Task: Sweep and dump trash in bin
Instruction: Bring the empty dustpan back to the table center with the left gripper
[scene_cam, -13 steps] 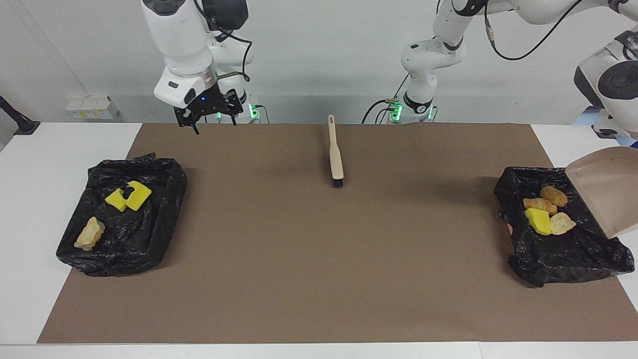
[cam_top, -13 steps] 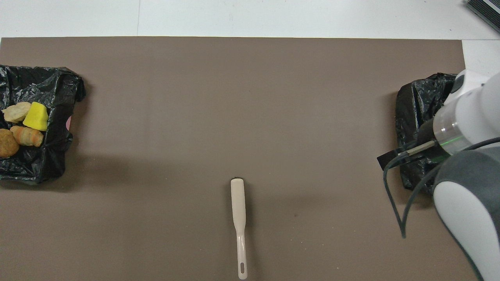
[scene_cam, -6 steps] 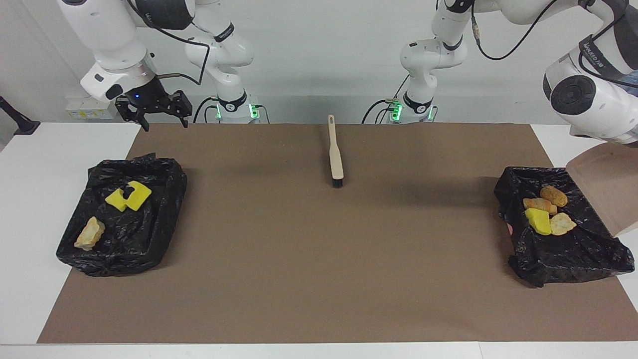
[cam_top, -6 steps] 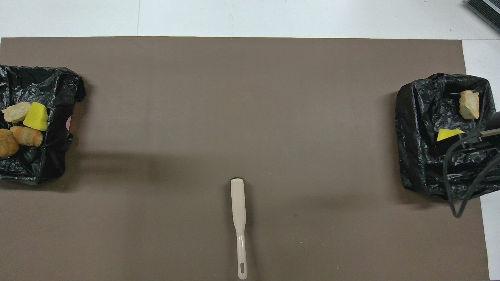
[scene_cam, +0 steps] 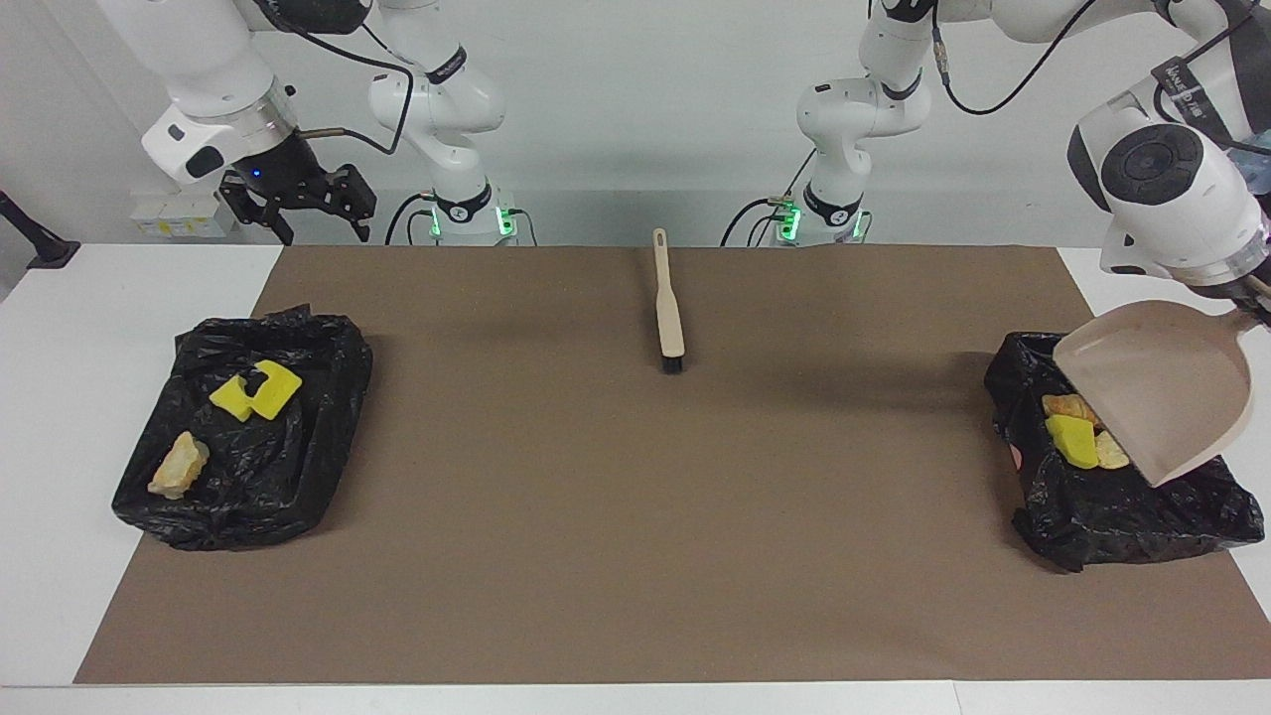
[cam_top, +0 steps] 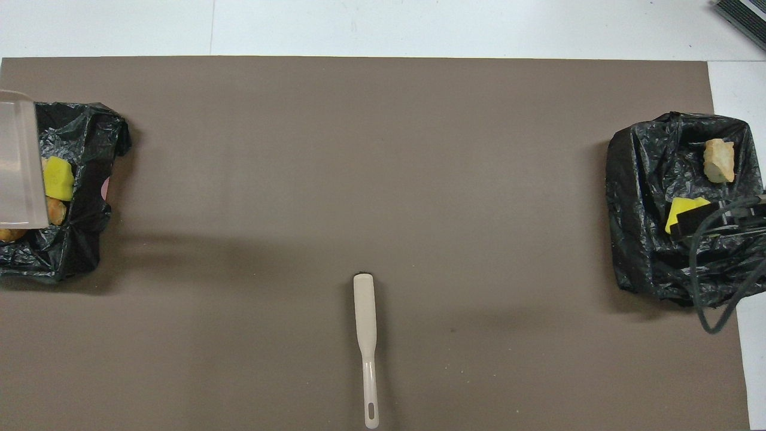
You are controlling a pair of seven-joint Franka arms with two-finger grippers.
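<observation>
Dump step: left gripper (scene_cam: 1253,298), grip unclear, tips dustpan (scene_cam: 1162,382) over bin (scene_cam: 1122,506) at left-arm table edge; right gripper (scene_cam: 298,204) spread, waiting; next, set pan down

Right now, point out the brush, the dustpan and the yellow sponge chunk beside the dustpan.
brush (scene_cam: 669,320): facing view, on its beige handle.
dustpan (scene_cam: 1162,382): facing view, on the middle of its scoop.
yellow sponge chunk (scene_cam: 1072,441): facing view, on its top face.

Right gripper (scene_cam: 302,206) raised, fingers spread
</observation>
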